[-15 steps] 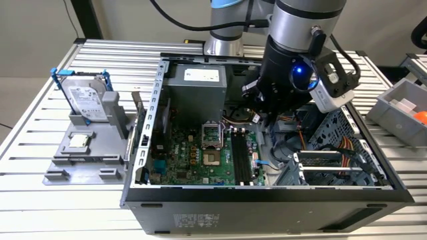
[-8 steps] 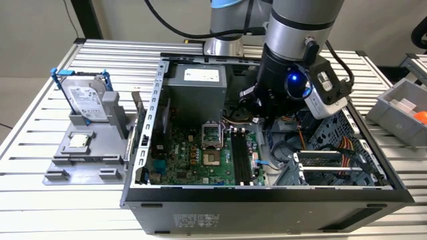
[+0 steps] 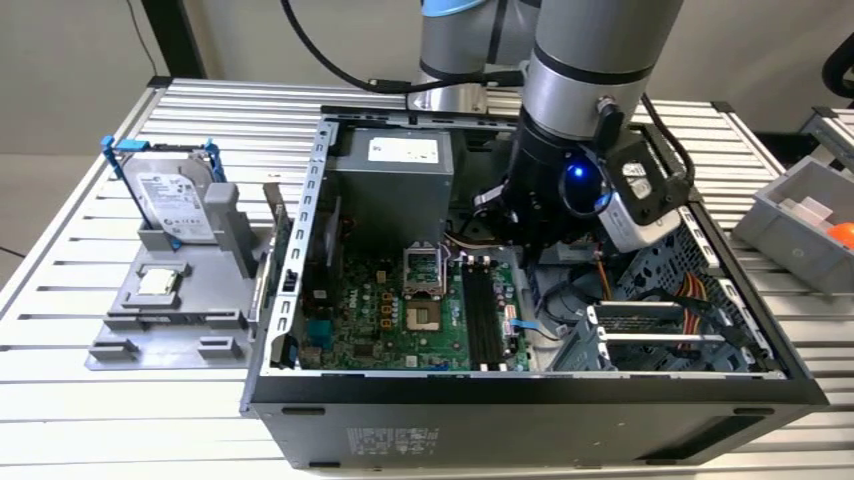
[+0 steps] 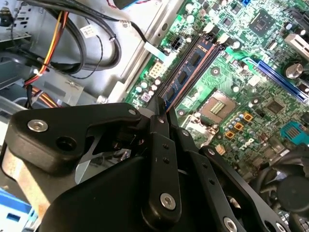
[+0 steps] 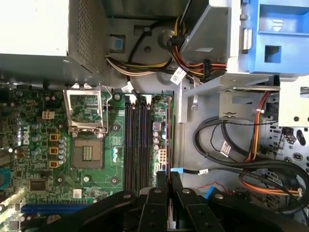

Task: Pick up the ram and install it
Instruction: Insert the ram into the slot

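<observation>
The ram (image 4: 186,75) was held on its long edge just above and beside the memory slots (image 5: 137,140) of the motherboard (image 5: 58,145), its blue-green board and dark chips visible in the second wrist view, with its long axis running along the black slots and away from the gripper. In the first wrist view it showed as a thin edge-on strip (image 5: 168,145) just beside the slots, on the side toward the metal drive bay, reaching from near the slots' far end back past the fingertips. The gripper (image 5: 167,180) was clenched on the middle of the stick, its two black fingers (image 4: 161,121) pressed close together with only the thin board between them. Beside the slots lay the square processor socket (image 5: 87,152), open and bare, and beyond it the grey power supply (image 3: 391,190). Bundles of orange, yellow and black cables (image 5: 251,159) ran through the drive bay next to the board. In the exterior view the arm (image 3: 587,110) reached down into the open computer case (image 3: 534,400), which lay on its side on a slatted metal table (image 3: 80,260). To the exterior view's left of the case stood a grey fixture (image 3: 174,310) holding a silver hard drive (image 3: 174,200) upright in a blue frame, with a small square silver chip (image 3: 158,283) lying in front of it. A grey bin (image 3: 801,215) sat at the exterior view's right edge of the table.
</observation>
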Tool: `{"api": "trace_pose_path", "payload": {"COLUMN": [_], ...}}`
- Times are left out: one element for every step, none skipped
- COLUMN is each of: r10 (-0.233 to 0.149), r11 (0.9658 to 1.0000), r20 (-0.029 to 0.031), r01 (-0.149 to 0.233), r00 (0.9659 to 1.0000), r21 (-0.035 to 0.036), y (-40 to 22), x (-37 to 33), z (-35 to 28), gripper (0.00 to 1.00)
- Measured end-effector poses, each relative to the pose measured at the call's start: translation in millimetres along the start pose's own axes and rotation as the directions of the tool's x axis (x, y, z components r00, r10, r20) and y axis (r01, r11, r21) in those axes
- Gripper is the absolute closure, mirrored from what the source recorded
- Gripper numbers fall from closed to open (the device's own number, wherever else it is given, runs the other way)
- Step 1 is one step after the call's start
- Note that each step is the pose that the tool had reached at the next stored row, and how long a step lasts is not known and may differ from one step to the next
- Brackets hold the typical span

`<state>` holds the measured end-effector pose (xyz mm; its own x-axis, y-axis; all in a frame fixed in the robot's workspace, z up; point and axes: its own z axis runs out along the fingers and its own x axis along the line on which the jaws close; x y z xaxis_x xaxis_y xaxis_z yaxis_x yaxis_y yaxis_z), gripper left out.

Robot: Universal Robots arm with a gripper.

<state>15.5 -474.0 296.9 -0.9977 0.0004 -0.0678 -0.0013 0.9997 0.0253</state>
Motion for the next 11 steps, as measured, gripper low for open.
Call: {"api": "trace_pose_path", "payload": {"r10": [0.000,0.000,0.000,0.000,0.000,0.000,0.000,0.000,0.000,0.000,0.000], "r11": [1.0000,1.0000,1.0000,1.0000,1.0000,1.0000,1.0000,1.0000,1.0000,1.0000,1.0000], "r20": [-0.0001,-0.0002,-0.0002,-0.0003,-0.0002,-0.0002,-0.0003,-0.0004,-0.0004,-0.0004,-0.0004], "r01": [0.000,0.000,0.000,0.000,0.000,0.000,0.000,0.000,0.000,0.000,0.000], "r00": [1.0000,1.0000,1.0000,1.0000,1.0000,1.0000,1.0000,1.0000,1.0000,1.0000,1.0000], "r21": [0.0004,0.0004,0.0004,0.0005,0.0001,0.0000,0.0002,0.0002,0.0001,0.0002,0.0001], "y": [-0.1,0.0,0.0,-0.1,-0.1,-0.1,-0.1,-0.2,-0.2,-0.2,-0.3], "x": [0.1,0.1,0.1,0.1,0.2,0.3,0.4,0.5,0.6,0.7,0.8], "z": [1.1,1.1,1.1,1.1,1.7,2.7,4.3,6.0,7.8,9.6,11.5], "gripper": [1.00,1.00,1.00,1.00,1.00,1.00,1.00,1.00,1.00,1.00,1.00]}}
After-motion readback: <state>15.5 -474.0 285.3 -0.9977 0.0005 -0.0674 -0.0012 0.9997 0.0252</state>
